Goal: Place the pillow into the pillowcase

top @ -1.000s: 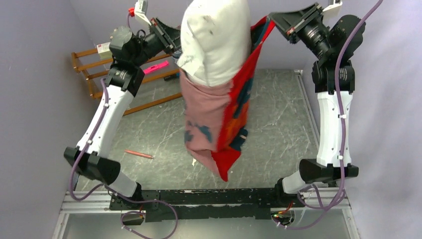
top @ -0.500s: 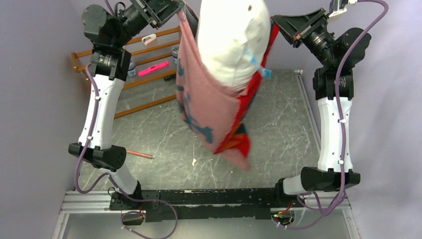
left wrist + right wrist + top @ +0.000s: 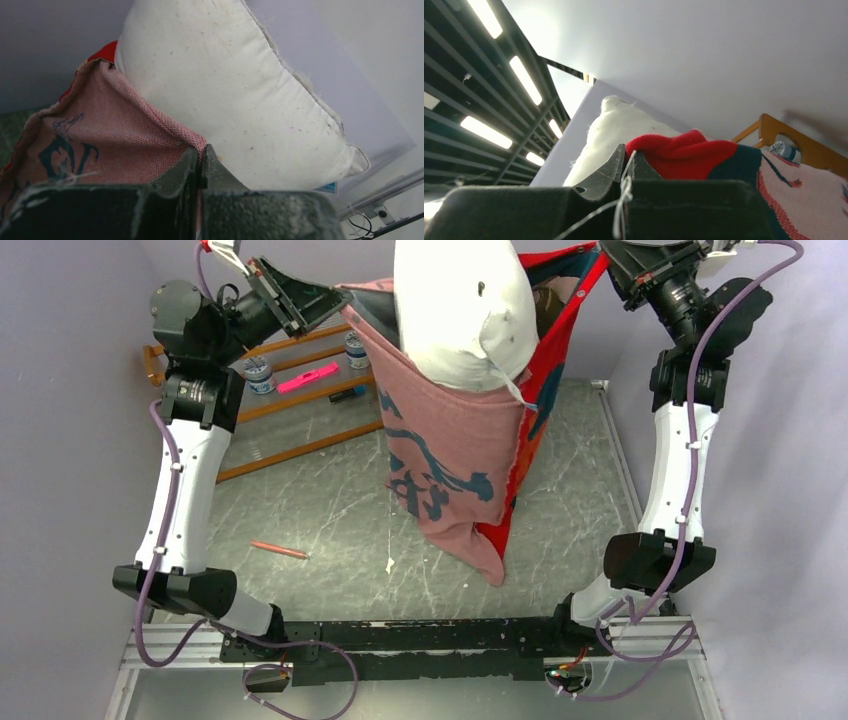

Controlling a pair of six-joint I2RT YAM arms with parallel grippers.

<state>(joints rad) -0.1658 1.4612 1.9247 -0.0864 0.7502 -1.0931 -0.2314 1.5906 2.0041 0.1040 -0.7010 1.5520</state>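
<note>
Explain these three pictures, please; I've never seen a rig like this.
Two robot arms are bolted at the near edge of a table. The wide picture looks down from above and behind them; the other two come from wrist cameras. The left gripper and right gripper are each shut on a top edge of the red pillowcase, holding it up like an open bag. The white pillow sits partly inside, its top sticking out. On the table lie a red pencil and a wooden rack.
</note>
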